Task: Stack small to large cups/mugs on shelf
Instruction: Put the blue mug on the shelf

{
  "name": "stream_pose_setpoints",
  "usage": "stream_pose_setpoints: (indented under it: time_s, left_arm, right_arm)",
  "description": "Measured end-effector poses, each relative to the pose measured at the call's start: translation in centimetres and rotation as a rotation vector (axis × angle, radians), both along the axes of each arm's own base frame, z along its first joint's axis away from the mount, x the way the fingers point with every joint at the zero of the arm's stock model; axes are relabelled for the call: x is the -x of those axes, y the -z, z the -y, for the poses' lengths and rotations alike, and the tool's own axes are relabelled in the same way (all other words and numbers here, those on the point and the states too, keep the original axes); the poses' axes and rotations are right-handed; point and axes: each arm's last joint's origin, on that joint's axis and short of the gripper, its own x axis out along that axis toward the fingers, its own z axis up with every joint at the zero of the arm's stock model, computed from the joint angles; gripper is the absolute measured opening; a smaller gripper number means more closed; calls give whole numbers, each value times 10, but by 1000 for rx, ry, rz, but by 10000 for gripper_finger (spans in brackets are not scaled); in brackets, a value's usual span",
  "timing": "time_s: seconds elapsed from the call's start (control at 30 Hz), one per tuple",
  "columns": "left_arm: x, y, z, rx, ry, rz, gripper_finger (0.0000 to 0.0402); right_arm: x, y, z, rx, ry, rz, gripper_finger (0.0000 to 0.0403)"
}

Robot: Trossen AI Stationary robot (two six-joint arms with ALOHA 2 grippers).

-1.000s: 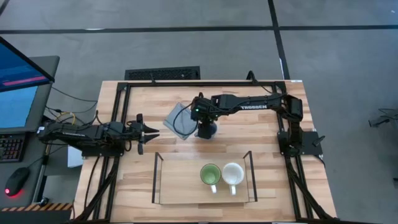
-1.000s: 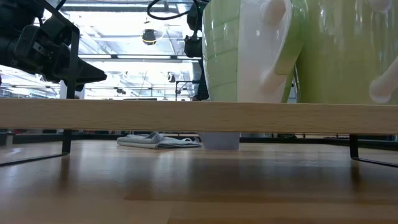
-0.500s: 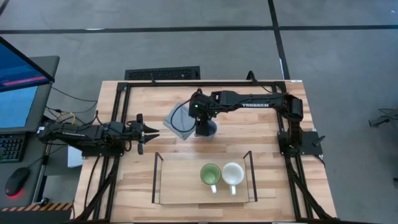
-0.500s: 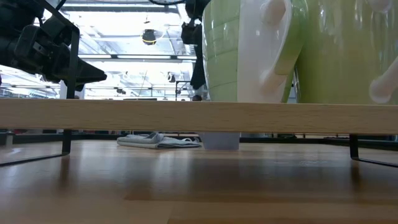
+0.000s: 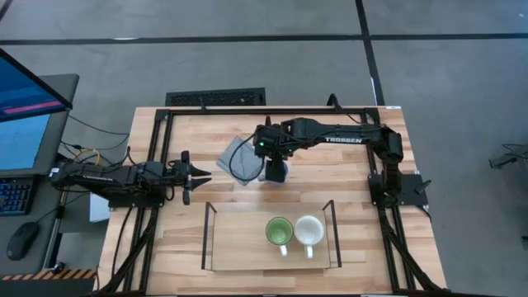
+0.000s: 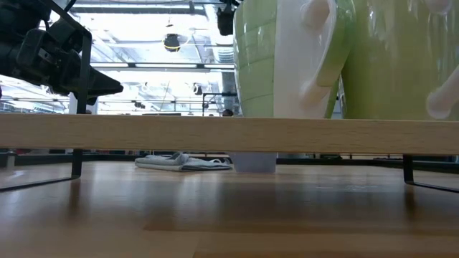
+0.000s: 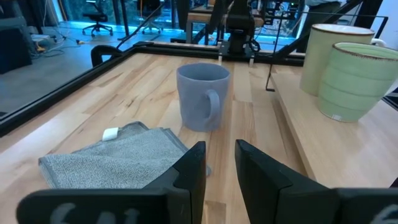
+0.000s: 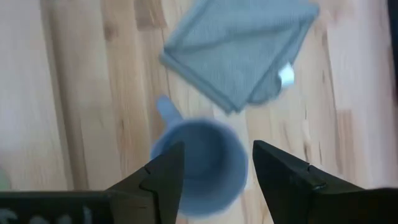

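Right wrist view: claw open (empty) above blue-grey mug.

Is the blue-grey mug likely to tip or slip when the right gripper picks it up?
The blue-grey mug stands upright on a flat base, so probably stable. Its smooth wall may slip. The right gripper, open above it, should probably avoid the handle.

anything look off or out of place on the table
Only the blue-grey mug: it stands upright on the tabletop beside the folded grey cloth, not on the shelf with the green mug and cream mug.
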Motion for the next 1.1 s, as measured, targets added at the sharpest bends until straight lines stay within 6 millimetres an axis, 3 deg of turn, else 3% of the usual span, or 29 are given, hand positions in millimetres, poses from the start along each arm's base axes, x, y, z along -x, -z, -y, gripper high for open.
stream_pose_setpoints:
  time_s: [0.4, 0.83, 1.1]
  left_arm:
    - [0, 1, 1, 6, 34, -5, 76]
    - [0, 1, 2, 9, 53, -9, 76]
    - [0, 1, 2, 9, 53, -9, 76]
  right_arm:
    - [21, -9, -6, -14, 102, -107, 212]
    - [82, -84, -27, 212, 250, 120, 211]
    - [124, -73, -43, 229, 348, 173, 212]
